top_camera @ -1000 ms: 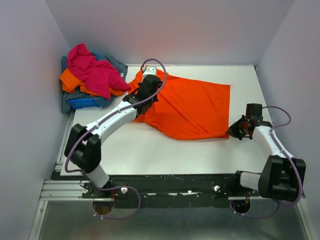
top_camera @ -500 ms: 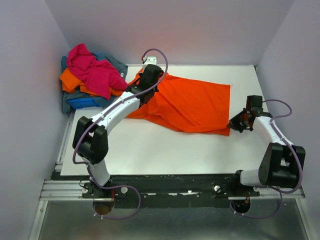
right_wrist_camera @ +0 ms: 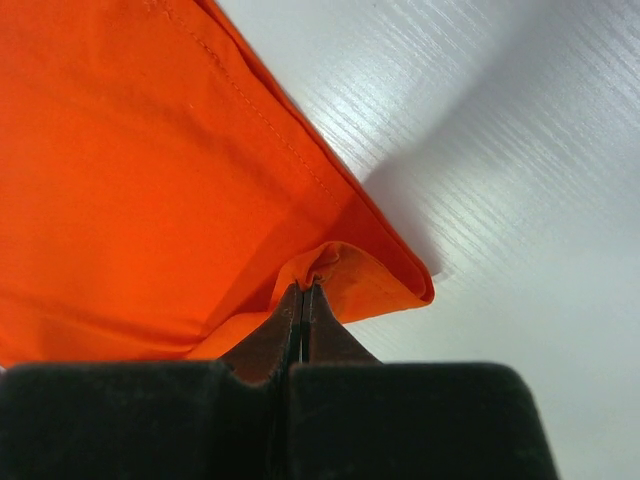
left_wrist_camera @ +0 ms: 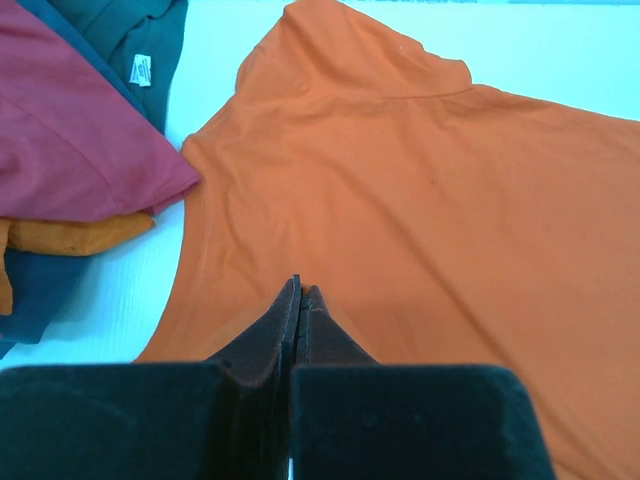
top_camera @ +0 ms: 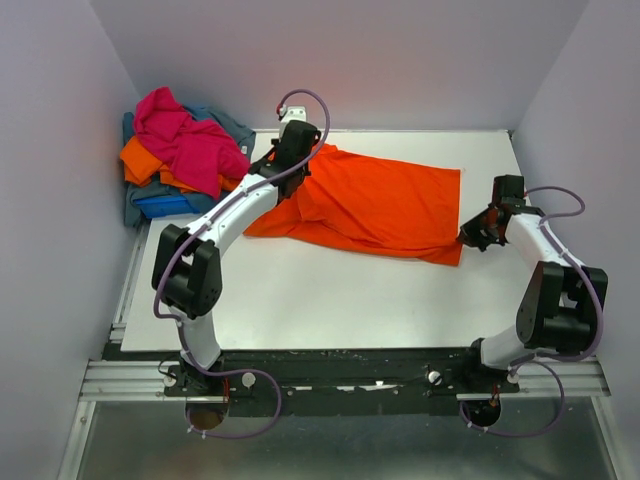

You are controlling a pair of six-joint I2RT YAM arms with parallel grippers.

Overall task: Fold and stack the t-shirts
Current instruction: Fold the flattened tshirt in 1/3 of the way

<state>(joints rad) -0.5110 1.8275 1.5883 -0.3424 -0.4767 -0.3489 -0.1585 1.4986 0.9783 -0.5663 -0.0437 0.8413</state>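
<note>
A bright orange t-shirt (top_camera: 380, 205) lies across the back half of the white table (top_camera: 300, 290), its near part doubled over. My left gripper (top_camera: 303, 160) is shut on the fabric near the shirt's left end; in the left wrist view the closed tips (left_wrist_camera: 302, 288) sit in the orange cloth (left_wrist_camera: 450, 180). My right gripper (top_camera: 468, 237) is shut on the shirt's right near corner, and a small bunch of orange fabric (right_wrist_camera: 340, 265) is pinched between its tips (right_wrist_camera: 308, 285). More t-shirts lie in a heap (top_camera: 180, 160) at the back left.
The heap has a magenta shirt (top_camera: 185, 140) on top, with orange (top_camera: 140, 160) and grey-blue (top_camera: 130, 205) ones under it in a royal blue bin, hanging over the table's left edge. Grey walls stand close on the left, back and right.
Both grippers have moved toward the back of the table, carrying the shirt's near edge with them. The orange shirt now covers a narrower band.
</note>
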